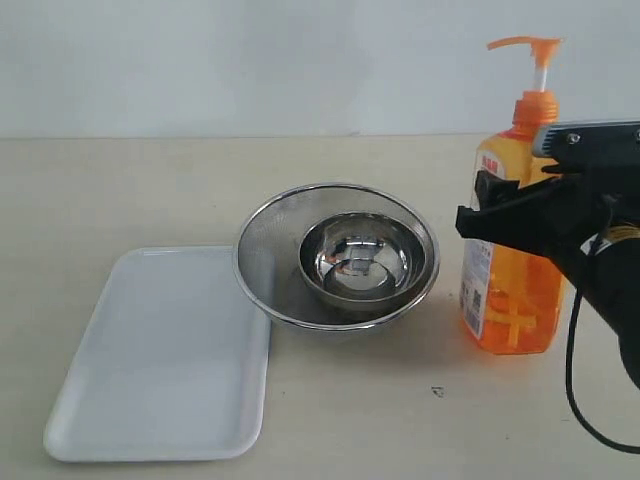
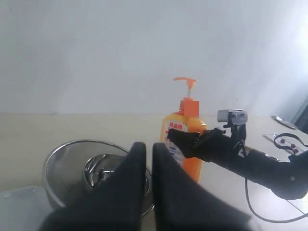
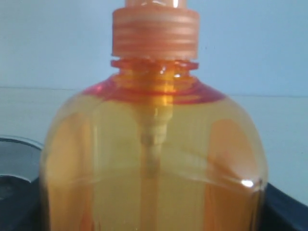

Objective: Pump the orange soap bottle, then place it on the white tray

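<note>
- Holding the orange soap bottle around the middle of its body with the right gripper, one jaw on the near side and one on the far side, seemingly pressed against it.
- Gripping low rather than at the neck, probably to leave the pump head free and to brace the bottle against a downward push.
- Standing the bottle upright on the table at the right, pump raised on its white stem, so apparently not yet pressed.
- Clenching the left gripper on nothing, fingers closed together; likely made into one blunt tip for pushing the pump down.
- Looking from the left wrist across the bowls toward the bottle, well short of the pump; not visible in the exterior view.
- Leaving the mesh bowl in the middle with the small steel bowl nested inside it, just left of the bottle, perhaps to catch soap from the spout, which points left.
- Waiting at near left, touching or just beside the mesh bowl: the white tray, bare, with room for the bottle.
- Carrying the bottle there later means passing over or around the bowls.
</note>
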### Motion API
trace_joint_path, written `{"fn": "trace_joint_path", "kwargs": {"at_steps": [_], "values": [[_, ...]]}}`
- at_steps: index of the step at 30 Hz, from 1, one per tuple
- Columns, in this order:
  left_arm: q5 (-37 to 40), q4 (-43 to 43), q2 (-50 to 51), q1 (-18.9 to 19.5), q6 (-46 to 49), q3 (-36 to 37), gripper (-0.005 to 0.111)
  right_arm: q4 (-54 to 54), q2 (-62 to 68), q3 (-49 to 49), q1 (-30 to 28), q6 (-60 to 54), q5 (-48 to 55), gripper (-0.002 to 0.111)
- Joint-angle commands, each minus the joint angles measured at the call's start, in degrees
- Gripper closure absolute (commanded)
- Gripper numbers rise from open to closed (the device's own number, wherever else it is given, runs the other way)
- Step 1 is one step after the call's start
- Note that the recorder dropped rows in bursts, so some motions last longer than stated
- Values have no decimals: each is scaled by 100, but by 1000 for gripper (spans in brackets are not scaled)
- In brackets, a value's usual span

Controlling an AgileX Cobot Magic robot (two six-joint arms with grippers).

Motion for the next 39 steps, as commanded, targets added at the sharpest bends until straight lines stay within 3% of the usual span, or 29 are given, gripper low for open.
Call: {"fn": "trace_joint_path", "kwargs": {"at_steps": [1,2,4,25,39], "values": [[262,-51,-207,10,2,103,102,-131,-21,66,4,314,837,45],[276,-51,-207,10,2,103,102,-117,-21,66,4,314,992,34],[276,-51,-207,10,2,103,102,-117,-21,66,4,345,1142,30],[587,82,-207,10,-172,113,102,-138,-664,66,4,325,1755,30],[600,145,-207,10,-173,113,102,-304,-310,66,4,331,979,30]]}}
